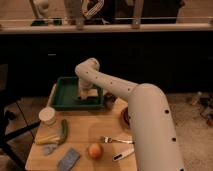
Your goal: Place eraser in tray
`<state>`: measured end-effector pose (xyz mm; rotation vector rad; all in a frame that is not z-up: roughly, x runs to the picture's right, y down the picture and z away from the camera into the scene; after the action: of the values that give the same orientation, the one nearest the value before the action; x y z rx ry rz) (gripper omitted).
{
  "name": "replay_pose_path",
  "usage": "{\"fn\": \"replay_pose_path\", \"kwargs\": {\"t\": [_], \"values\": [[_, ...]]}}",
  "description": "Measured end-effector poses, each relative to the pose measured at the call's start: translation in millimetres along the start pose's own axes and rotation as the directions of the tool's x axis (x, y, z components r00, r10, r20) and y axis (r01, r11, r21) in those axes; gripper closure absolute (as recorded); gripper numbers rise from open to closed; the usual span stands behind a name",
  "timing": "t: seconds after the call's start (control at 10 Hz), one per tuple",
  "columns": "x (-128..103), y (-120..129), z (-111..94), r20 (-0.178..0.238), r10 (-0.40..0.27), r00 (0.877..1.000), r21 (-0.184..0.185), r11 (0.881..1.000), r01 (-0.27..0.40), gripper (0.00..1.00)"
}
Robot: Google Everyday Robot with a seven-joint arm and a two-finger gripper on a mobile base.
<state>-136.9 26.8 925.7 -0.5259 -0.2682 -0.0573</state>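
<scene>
Gripper (87, 93) hung low inside the tray (64, 95), toward its right end, at the tip of the white arm (115, 86) that arched in from the lower right. Whether it was clenched, released or grasping, I cannot tell. A small tan block, apparently the eraser (91, 93), sat right at the gripper within the tray walls; whether the two touched cannot be told.

Outward from the gripper, on the wooden table (85, 137): a white cup (48, 116) stood in front of the tray, to the gripper's front left. Beside the cup lay a green vegetable (63, 130), a blue-grey pad (68, 159) nearer the table's front edge. An apple (95, 150) rested directly in front of the gripper, well apart, with a fork (116, 140) just beside it.
</scene>
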Motion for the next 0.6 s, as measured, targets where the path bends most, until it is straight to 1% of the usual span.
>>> {"fn": "replay_pose_path", "kwargs": {"t": [0.2,0.6], "values": [[-1.5,-0.7,-0.3,0.015,-0.003,1.0,0.001,1.0,0.003,0.2],[-6.3,-2.3,-2.5,0.019,-0.053,0.998,-0.004,0.999,0.053,0.2]]}}
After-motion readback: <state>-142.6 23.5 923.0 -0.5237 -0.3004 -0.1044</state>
